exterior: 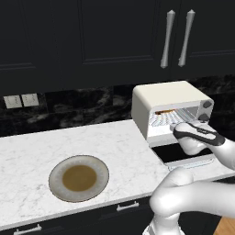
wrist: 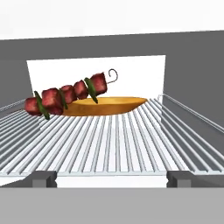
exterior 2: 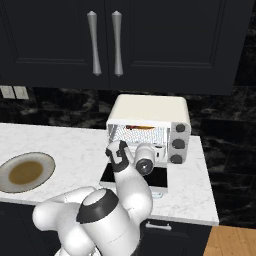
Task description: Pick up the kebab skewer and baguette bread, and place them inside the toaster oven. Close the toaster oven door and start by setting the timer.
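With skewer and baguette on the rack, the gripper (jaws apart, empty) should retreat straight before lifting the door.

Reaching forward from the base, elbow bent low, forearm angled up toward the toaster oven. Gripper level at the oven's mouth, just in front of its rack, jaws spread wide, holding nothing.
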You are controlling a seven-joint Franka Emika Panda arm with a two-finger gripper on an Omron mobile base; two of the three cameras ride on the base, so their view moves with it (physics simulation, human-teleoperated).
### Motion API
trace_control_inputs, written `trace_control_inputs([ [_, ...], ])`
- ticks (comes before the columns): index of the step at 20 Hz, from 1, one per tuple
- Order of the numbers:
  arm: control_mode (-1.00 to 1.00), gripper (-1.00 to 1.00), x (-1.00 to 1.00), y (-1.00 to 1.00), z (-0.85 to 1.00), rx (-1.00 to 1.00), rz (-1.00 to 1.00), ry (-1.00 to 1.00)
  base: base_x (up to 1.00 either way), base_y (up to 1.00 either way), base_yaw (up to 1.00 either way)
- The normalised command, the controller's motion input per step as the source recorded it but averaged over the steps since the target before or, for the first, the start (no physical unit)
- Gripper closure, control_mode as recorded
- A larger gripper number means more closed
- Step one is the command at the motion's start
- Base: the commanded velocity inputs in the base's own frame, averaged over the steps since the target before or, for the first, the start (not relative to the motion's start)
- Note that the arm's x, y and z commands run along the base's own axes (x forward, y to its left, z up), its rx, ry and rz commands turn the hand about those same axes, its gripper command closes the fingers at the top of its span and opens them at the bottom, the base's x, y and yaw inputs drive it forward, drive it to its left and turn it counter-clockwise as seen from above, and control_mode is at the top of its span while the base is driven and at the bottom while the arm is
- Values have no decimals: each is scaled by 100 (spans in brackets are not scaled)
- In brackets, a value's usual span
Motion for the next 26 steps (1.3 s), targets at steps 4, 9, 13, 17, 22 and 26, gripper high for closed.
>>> trace_control_inputs([
  [4, -100, -100, 20, 0, 0, 0, 0, 0, 0, 0, 0],
  [9, -100, -100, 23, 2, 0, 0, 0, 0, 0, 0, 0],
  [13, -100, -100, 20, 3, 0, 0, 0, 0, 0, 0, 0],
  [17, -100, -100, 9, 1, 0, 0, 0, 0, 0, 0, 0],
  [22, -100, -100, 2, 0, 0, 0, 0, 0, 0, 0, 0],
  [26, -100, -100, -17, 0, 0, 0, 1, 0, 0, 0, 0],
])
